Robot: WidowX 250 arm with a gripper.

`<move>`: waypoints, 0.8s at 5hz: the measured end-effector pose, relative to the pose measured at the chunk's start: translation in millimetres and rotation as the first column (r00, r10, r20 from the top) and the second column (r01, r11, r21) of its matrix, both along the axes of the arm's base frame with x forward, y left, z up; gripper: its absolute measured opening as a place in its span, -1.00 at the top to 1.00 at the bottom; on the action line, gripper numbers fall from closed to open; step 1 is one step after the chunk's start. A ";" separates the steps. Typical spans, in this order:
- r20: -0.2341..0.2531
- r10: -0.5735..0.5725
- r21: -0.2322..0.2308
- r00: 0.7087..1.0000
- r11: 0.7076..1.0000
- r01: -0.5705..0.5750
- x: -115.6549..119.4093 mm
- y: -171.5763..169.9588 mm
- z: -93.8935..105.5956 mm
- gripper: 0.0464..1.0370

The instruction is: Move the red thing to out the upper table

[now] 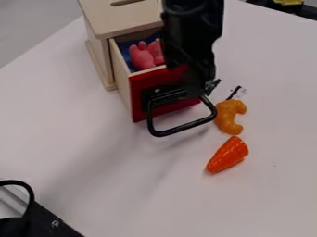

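Camera view, looking down at a slant: see the black arm come in from the top edge, right of centre, ending in a black two-finger gripper [201,88] over the right side of a small drawer. Cannot tell from here whether the gripper stands parted or closed, or whether it touches the drawer.

Behind and to the left, find a box of pale wood [117,18] with a dark slot in its top. Note a pale wooden drawer with a bright red front [140,109], pulled partly out towards the bottom of the view, blue inside. On that front, notice a black metal loop handle [182,129], jutting forward over the white tabletop [111,171].

Inside the open drawer, find the task's thing: a rounded, pinkish-red toy [142,56] with small knobs on top, lying against the blue lining, partly hidden behind the arm.

To the right of the handle, see a curved, golden-orange toy croissant [230,115], with a thin black and clear piece [235,92] just above it. Just below the croissant, note a glossy orange-red cone [228,155] on its side, narrow end pointing down and left.

At the lower left corner, find a black part with a looped cable [55,224]; at the top right corner, a black object with a yellow patch [289,2].
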State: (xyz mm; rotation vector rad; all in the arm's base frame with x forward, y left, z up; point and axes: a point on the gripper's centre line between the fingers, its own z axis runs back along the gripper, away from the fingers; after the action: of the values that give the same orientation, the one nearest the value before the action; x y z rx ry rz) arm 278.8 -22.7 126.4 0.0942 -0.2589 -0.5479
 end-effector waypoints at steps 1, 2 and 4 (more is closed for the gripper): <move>0.040 0.092 -0.002 0.995 0.996 -0.092 10.6 9.2 19.0 -0.92; 0.023 0.163 0.006 0.986 0.987 -0.163 31.4 19.9 19.2 -0.92; -0.018 0.238 0.035 0.971 0.971 -0.238 60.6 43.7 3.2 -0.92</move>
State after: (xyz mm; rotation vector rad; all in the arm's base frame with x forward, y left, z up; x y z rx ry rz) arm 339.4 21.0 129.6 0.1489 -0.2132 -0.3142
